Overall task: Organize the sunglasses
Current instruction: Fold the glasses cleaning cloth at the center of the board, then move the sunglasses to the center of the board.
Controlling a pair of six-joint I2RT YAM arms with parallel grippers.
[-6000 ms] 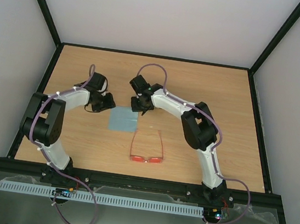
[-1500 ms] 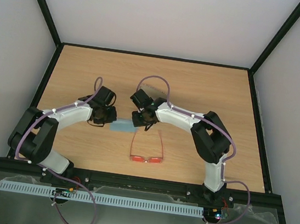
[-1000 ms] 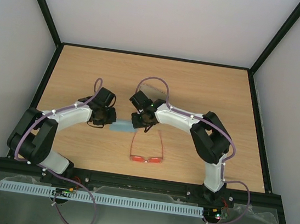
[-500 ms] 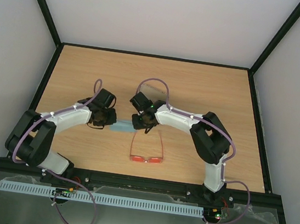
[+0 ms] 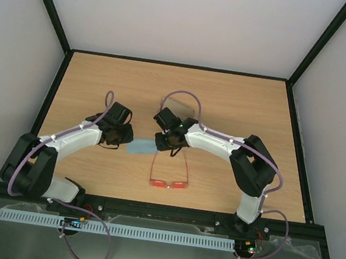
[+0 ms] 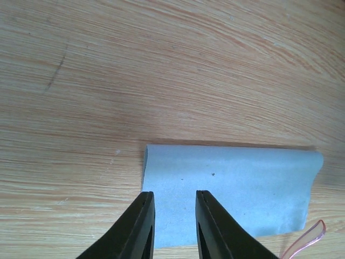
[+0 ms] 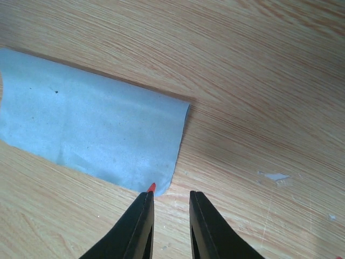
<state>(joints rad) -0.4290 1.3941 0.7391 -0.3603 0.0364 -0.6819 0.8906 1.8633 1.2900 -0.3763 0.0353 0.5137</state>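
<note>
My left pincer [image 6: 173, 202] and right pincer [image 7: 170, 197], slightly spread and empty, at the cloth [image 6: 237, 183]; sunglasses [image 5: 168, 183] beside it seem light, brittle: I'd hold them mid-frame

Top camera looking down over whole table [image 5: 240, 100]; wrist cameras hovering close, all sharing blue cloth [image 6: 242, 183], sunglasses [image 5: 169, 184].

Wood-grain table [image 6: 161, 65], smooth, soft sheen, one dark scuff. The light-blue cloth [image 6: 232, 183] on it looks matt and finely textured, its fold softly rounded. The left gripper [image 6: 173, 195] and right gripper [image 7: 170, 195] have matt black plastic fingers [image 6: 141, 229]. Sunglasses [image 5: 169, 175]: thin translucent red-orange plastic, shiny tinted lenses.
</note>
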